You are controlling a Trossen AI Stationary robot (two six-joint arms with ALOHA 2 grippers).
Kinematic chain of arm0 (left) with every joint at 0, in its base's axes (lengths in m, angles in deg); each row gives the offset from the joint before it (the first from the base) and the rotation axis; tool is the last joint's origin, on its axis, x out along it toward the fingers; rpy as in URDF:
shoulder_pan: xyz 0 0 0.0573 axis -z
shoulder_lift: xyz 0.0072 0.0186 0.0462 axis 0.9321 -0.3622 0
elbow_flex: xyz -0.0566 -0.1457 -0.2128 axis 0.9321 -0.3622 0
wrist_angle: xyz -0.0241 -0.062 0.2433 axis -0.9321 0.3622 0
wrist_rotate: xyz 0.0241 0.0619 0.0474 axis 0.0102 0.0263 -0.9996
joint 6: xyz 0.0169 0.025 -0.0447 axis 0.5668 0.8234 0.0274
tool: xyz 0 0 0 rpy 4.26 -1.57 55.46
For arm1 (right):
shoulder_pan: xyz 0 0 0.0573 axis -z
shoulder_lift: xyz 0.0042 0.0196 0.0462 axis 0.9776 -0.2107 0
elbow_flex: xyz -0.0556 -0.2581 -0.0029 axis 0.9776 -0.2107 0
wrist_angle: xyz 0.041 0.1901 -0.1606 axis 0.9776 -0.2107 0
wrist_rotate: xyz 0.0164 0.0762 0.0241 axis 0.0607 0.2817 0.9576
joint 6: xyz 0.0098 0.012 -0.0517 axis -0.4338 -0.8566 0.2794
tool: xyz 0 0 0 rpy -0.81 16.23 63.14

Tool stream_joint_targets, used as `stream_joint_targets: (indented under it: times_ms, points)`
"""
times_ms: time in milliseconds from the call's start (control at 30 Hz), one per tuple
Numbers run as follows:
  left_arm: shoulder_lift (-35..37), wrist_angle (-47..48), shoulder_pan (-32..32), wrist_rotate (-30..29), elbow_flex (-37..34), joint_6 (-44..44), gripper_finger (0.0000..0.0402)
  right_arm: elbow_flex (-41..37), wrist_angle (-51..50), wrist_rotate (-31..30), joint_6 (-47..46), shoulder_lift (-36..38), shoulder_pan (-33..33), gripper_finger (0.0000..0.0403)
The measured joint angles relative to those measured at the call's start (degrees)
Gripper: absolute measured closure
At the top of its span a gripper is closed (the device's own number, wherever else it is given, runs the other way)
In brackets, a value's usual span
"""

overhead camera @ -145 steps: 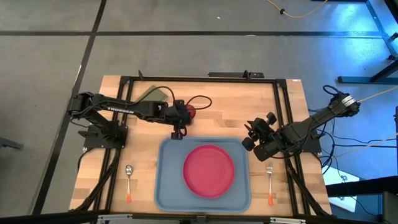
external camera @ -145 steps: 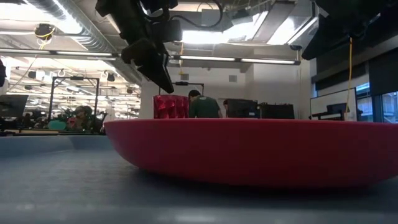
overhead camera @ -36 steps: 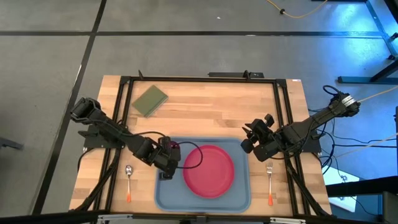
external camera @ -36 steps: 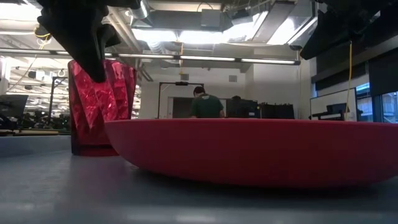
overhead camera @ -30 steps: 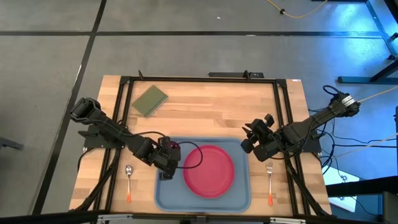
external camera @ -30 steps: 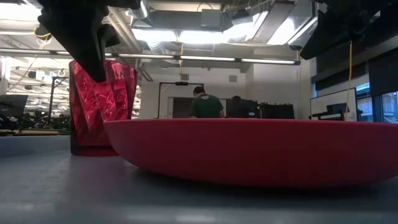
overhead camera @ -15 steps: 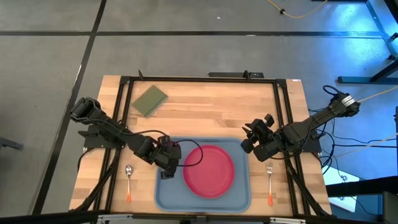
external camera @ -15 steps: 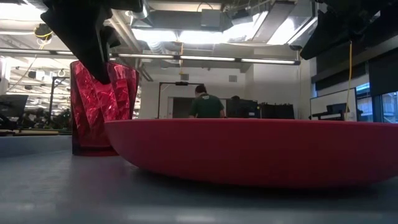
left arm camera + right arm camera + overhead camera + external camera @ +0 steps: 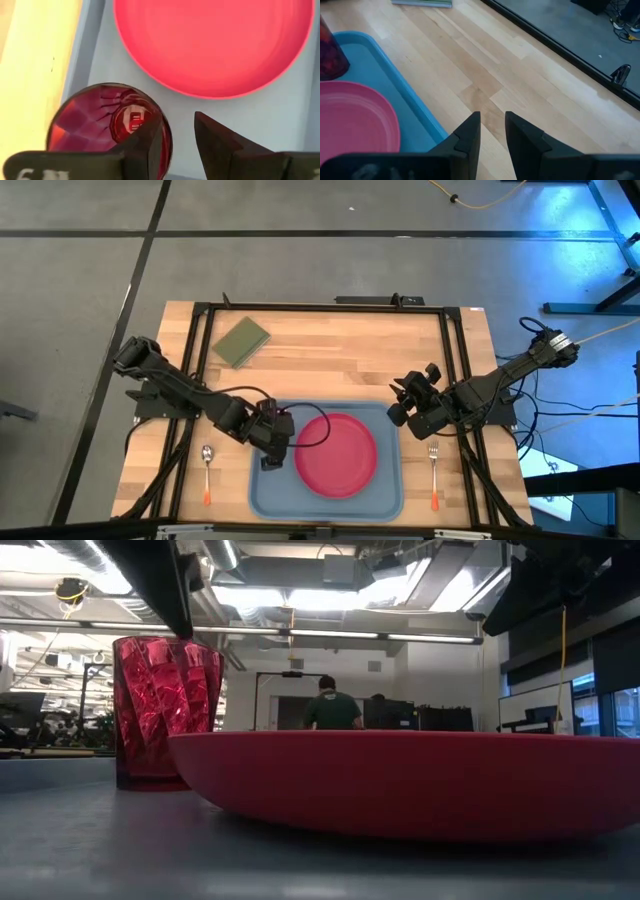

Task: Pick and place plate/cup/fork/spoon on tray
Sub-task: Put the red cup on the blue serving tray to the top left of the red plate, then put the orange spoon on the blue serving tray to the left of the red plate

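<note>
The dark red cup (image 9: 283, 417) stands upright on its base in the far left corner of the light blue tray (image 9: 262, 498). It also shows in the low view (image 9: 167, 710) and the left wrist view (image 9: 100, 125). The pink-red plate (image 9: 336, 453) lies flat in the tray's middle. My left gripper (image 9: 177, 122) is open just above the cup's rim, one finger over its hollow and one outside. My right gripper (image 9: 492, 127) hovers narrowly open and empty over the wood right of the tray (image 9: 398, 400). The spoon (image 9: 207, 470) lies left of the tray and the fork (image 9: 434, 470) right of it.
An olive-green flat rectangle (image 9: 241, 341) lies on the wood at the far left. Black frame rails run along the table's edges. Bare wood lies between the tray's far rim and the far edge. A person stands far off in the room behind (image 9: 328, 710).
My left gripper has gone up from around the cup and a little toward the plate. Its finger, which reached down beside the cup's wall, now ends at rim height. The cup stays upright on the tray.
</note>
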Motion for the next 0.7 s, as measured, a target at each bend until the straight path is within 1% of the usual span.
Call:
stream_joint_targets:
  times_ms: [167,300,433,600,700]
  points:
    - [0.0,8.7,0.0,0.2,4.7,0.0,0.0295,0.0,0.0,0.4,0.0,0.0,0.0,0.0309]
    - [0.0,18.1,0.3,0.9,10.2,-1.6,0.0295,0.0,0.0,3.1,0.0,0.0,0.0,0.0309]
    - [0.0,23.9,1.8,1.8,12.5,-5.3,0.0295,0.0,0.0,9.2,-2.1,0.0,0.0,0.0308]
    - [0.0,31.7,5.4,2.4,12.7,-11.1,0.0295,0.0,-0.1,17.5,-10.0,0.0,-0.3,0.0309]
    - [0.0,35.5,7.7,0.8,12.7,-16.3,0.0295,0.0,-0.6,20.8,-15.3,0.0,-1.3,0.0308]
